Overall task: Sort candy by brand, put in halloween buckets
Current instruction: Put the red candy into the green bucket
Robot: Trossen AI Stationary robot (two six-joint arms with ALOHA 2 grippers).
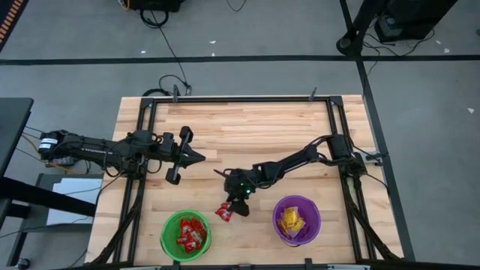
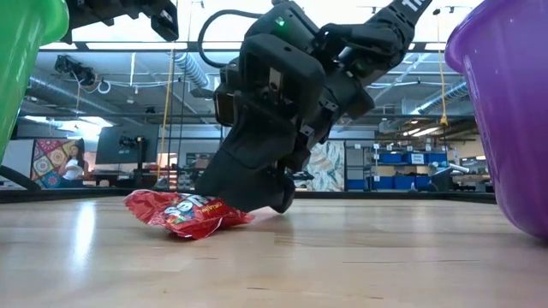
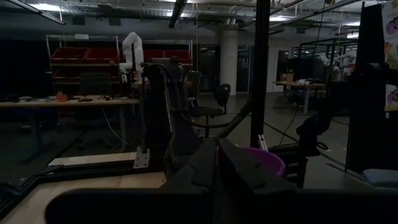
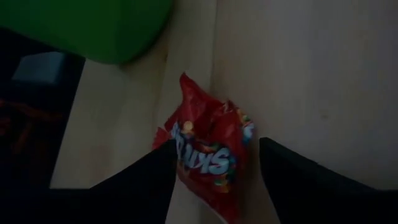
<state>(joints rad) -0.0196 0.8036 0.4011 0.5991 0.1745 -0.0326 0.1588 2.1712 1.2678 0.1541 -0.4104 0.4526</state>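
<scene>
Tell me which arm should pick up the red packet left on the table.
The right. Its gripper is already down over the red packet, jaws open on either side of it, between the green bucket and purple bucket. The left gripper waits farther back.

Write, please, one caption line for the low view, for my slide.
Right gripper lowered over a red candy packet on the table, between green bucket and purple bucket.

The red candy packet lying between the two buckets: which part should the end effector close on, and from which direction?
Grip the red candy packet across its puffed middle, coming from above. It lies flat on the table, so a slanted pinch from above works. The right end effector already straddles it, fingers open on either side, beside the green bucket.
</scene>
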